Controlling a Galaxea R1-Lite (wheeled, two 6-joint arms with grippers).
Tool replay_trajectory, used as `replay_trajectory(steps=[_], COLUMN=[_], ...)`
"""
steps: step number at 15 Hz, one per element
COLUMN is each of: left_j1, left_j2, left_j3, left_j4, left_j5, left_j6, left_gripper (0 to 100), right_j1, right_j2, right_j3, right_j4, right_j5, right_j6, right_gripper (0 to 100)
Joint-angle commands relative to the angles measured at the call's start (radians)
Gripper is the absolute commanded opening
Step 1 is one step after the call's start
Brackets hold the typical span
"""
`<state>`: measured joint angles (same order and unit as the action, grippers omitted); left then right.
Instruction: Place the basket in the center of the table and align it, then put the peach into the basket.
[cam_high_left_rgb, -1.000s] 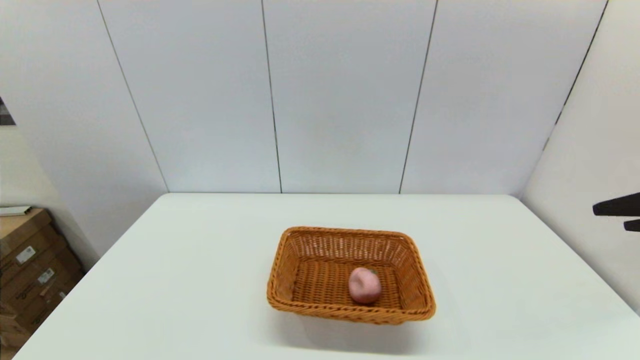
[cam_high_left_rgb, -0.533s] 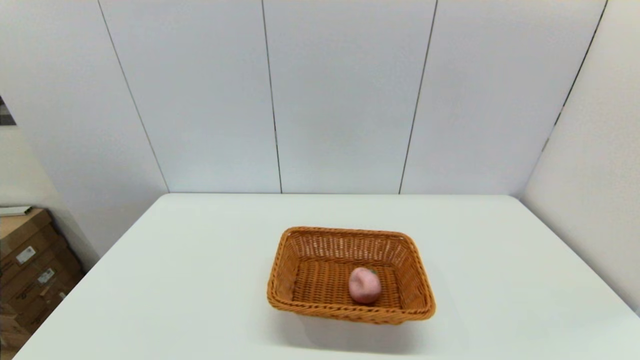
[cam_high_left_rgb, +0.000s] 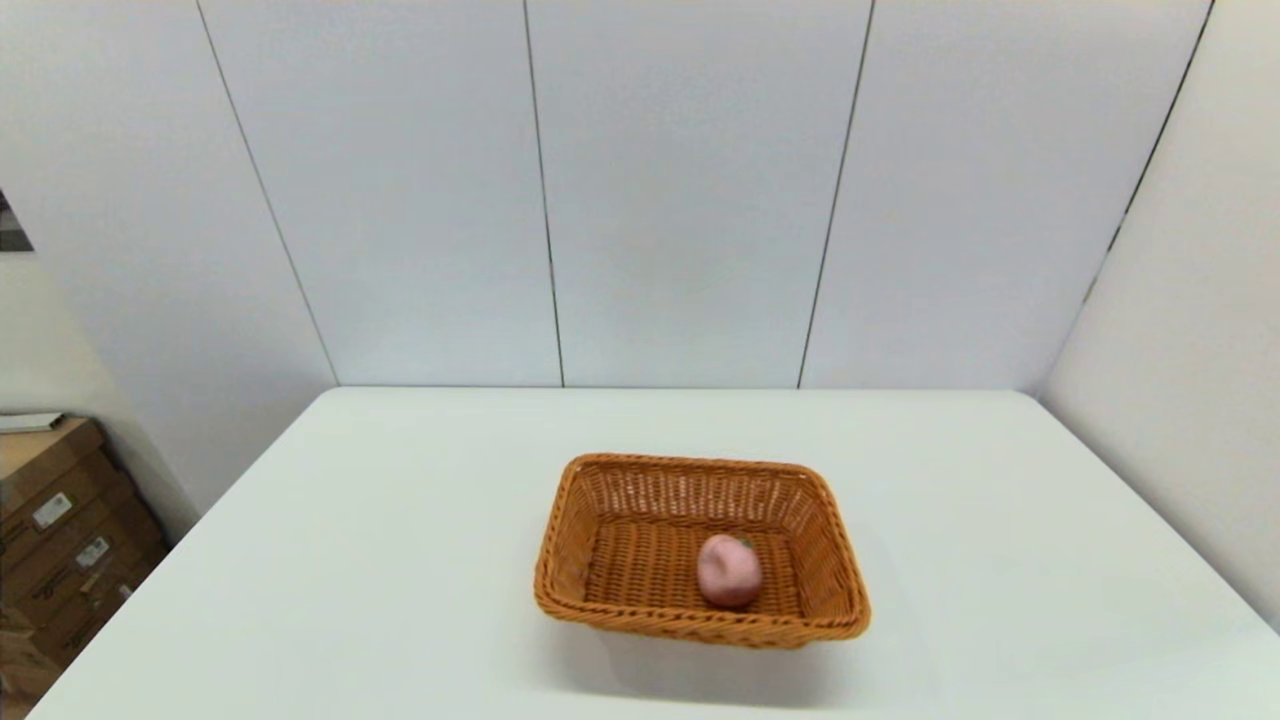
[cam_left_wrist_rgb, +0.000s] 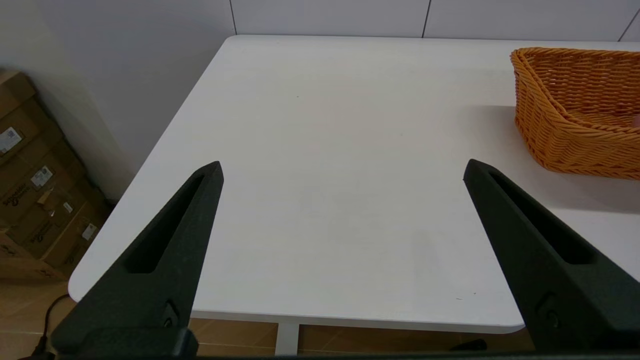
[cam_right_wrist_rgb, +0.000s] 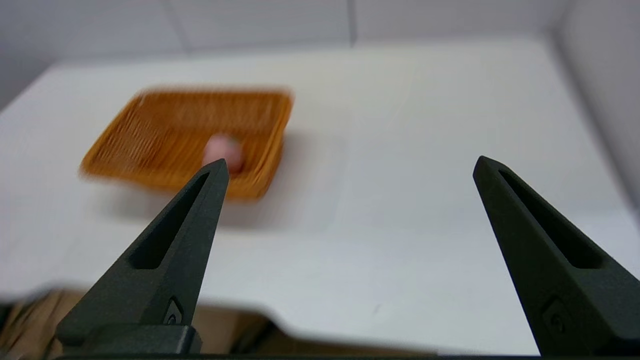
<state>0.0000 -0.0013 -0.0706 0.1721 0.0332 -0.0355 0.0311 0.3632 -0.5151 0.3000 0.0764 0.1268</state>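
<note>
Orange-brown woven basket (cam_high_left_rgb: 700, 610) (pink peach (cam_high_left_rgb: 729, 571)), white table (cam_high_left_rgb: 400, 560).

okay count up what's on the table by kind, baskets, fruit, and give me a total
Baskets: 1, the basket, on the table.
Fruit: 1, the peach, lying inside the basket.
Total: 2.

Matte black fingers taper to points on the left gripper (cam_left_wrist_rgb: 342, 167) and right gripper (cam_right_wrist_rgb: 350, 165), each finger slotted lengthwise, with a small round screw near its base.
</note>
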Motion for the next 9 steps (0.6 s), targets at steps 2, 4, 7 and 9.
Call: replay_trajectory(steps=[2,4,7,9], left_j1=[0.0,0.0,0.0,0.0], left_j2=[0.0,0.0,0.0,0.0], left_j3=[0.0,0.0,0.0,0.0], left_j4=[0.001,0.001,0.001,0.001], left_j5=[0.001,0.001,0.001,0.001], left_j6=[0.0,-0.001,-0.001,-0.001], left_gripper=[100,100,100,100], right_j1=[-0.02,-0.023,-0.023,-0.023], right_j2=[-0.242,-0.359,-0.365,-0.365], right_j3=[0.251,0.328,0.372,0.402], right_j4=[-0.121,-0.096,-0.096,-0.098], right_j5=[-0.023,-0.024,-0.069,-0.07], right_j6=[-0.026,-0.078,-0.073,-0.087], right_gripper=[100,100,100,100])
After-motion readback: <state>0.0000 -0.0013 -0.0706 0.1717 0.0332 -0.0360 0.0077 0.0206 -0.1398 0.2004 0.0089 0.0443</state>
